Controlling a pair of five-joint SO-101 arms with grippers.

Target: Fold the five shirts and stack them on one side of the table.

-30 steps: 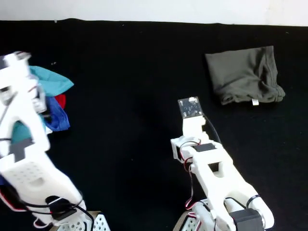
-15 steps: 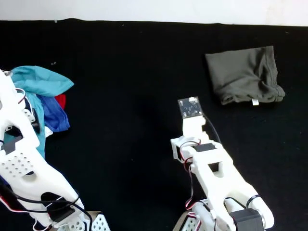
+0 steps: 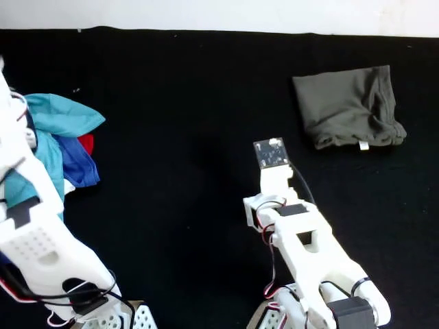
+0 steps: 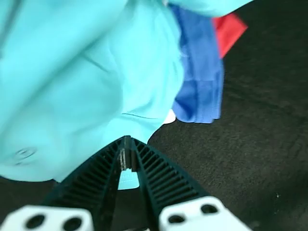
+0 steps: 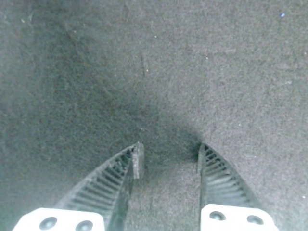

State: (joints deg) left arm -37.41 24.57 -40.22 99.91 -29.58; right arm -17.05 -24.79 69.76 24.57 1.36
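The teal shirt point(image 4: 72, 86) is the piece below the left hand. It lies at the left edge of the counter point(image 3: 192, 103), uppermost on a loose pile. The left jaws are pinched together above it, with nothing between them. Taking it by an edge looks like a way to draw this one shirt off the heap so it can be spread flat for folding.

Under it lies a blue shirt point(image 4: 199, 96), and past that a corner of a red shirt point(image 4: 228, 29). A scrap of white peeks from under the blue, too small to tell what it is. These overlap the teal, so they may drag along with it.

Well apart, at the far right of the counter, an olive shirt point(image 3: 346, 106) sits folded into a rough square, probably the start of the stack.

The right arm point(image 3: 309, 247) stands near the middle. The right jaws are partly open just above bare counter and hold nothing. The dark stretch between pile and folded shirt looks like the working space, and this arm stands at its near edge.
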